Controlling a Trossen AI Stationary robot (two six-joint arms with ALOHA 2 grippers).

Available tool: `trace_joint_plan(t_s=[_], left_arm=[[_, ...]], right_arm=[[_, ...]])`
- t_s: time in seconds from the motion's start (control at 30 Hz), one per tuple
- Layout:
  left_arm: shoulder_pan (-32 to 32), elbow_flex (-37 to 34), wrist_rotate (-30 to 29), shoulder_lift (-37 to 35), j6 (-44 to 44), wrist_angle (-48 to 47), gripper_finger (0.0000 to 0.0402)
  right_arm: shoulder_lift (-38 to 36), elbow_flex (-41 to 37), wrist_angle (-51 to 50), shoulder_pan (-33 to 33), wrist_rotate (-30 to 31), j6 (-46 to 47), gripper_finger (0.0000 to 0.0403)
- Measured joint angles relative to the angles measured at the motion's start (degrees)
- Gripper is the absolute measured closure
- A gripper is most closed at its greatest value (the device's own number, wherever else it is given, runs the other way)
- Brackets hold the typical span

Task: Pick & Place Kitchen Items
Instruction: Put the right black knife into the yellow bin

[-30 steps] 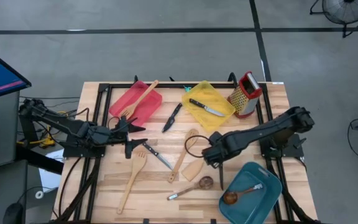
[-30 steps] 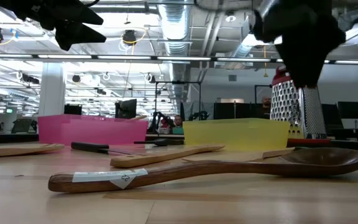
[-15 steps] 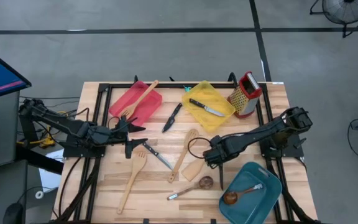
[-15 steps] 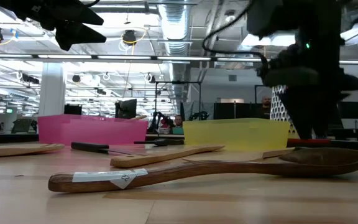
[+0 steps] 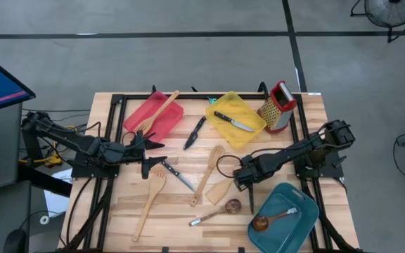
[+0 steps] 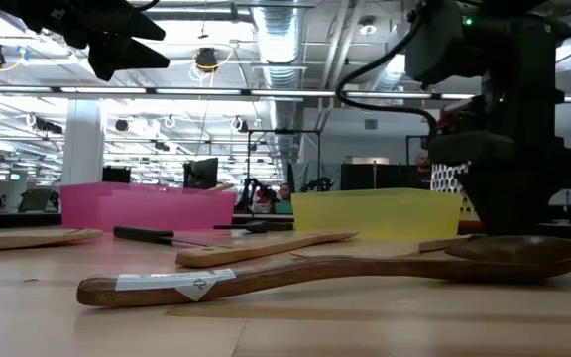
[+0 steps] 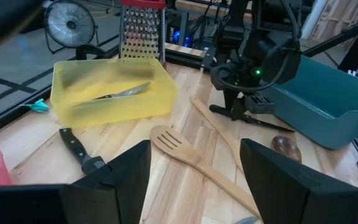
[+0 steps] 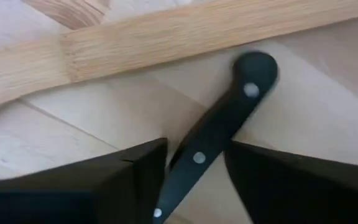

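Knife [image 8: 210, 143], black-handled with rivets, lay flat on the bench [image 5: 118, 211] just beside the teal tray [image 5: 287, 235], on the tray's side toward the middle of the bench. The right hand [image 5: 245, 184] was down low over the knife's handle, at bench level; I could not tell whether it had closed on the handle or merely stood around it. A pale wooden spatula [image 5: 219, 192] lay just beside the knife, on its side away from the teal tray, and a dark-bowled spoon [image 5: 223, 209] with a wooden handle lay near the tray's edge, toward the front of the bench. Another spoon [image 5: 273, 219] rested inside the teal tray.

The left hand [image 5: 153, 154] hung above the bench well apart from the teal tray, on the far side of the spatula from it, spread wide with nothing between its fingers [image 7: 114, 186]. A slotted wooden turner [image 5: 150, 204] lay on the bench close to that hand, also well apart from the teal tray.
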Motion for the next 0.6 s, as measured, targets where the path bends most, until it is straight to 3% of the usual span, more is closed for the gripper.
trace_joint_plan(t_s=[0.17, 0.43, 0.6], left_arm=[[0.0, 0.0, 0.0, 0.0, 0.02, 0.0, 0.0174], [0.0, 0.0, 0.0, 0.02, 0.04, 0.0, 0.0174], [0.0, 0.0, 0.0, 0.02, 0.04, 0.0, 0.0174]], right_arm=[[0.04, -0.02, 0.65, -0.25, 0.85, 0.22, 0.0337], [0.13, -0.22, 5.36, -1.14, 6.13, 0.91, 0.0338], [-1.57, -0.39, 7.43, -1.18, 12.59, 1.06, 0.0337]])
